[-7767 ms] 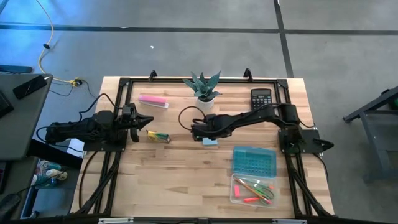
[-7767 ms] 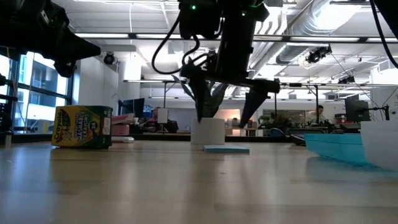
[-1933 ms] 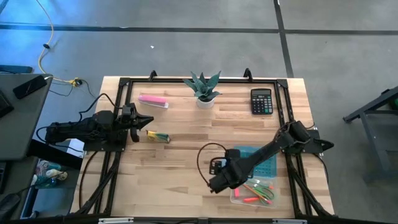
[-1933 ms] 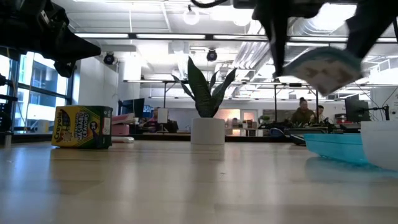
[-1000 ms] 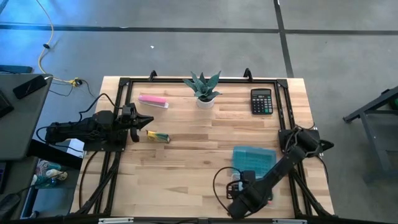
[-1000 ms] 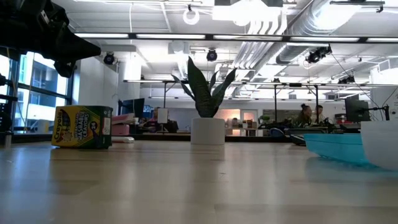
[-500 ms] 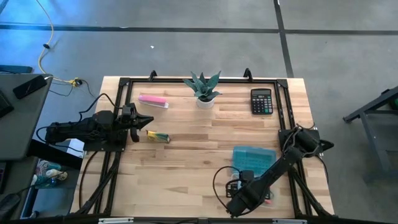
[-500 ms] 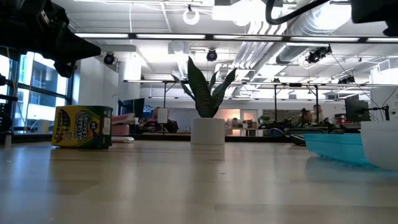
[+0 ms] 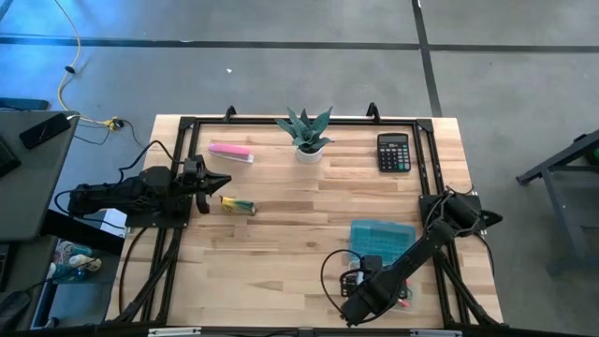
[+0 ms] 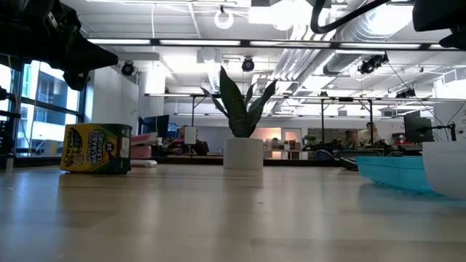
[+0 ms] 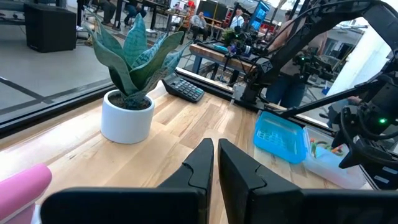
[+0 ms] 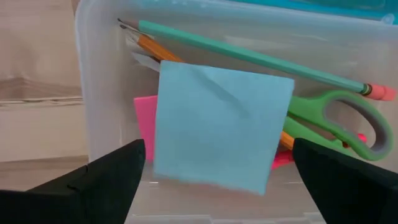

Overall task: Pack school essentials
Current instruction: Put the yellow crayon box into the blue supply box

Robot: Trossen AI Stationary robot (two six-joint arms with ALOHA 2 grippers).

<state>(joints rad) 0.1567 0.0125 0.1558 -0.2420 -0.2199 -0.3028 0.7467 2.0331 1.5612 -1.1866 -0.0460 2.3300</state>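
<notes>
Right gripper (image 12: 211, 165) jaws spread, light blue square notepad (image 12: 221, 127) lying between them in clear box (image 12: 99, 74); lift clear next, I'd say.

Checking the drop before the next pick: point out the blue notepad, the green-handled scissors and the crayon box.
light blue notepad (image 12: 221, 127), right wrist view, middle of its top sheet.
green-handled scissors (image 12: 348, 121), right wrist view, on the handle loop.
crayon box (image 10: 96, 148), low view, middle of its printed front face.
</notes>
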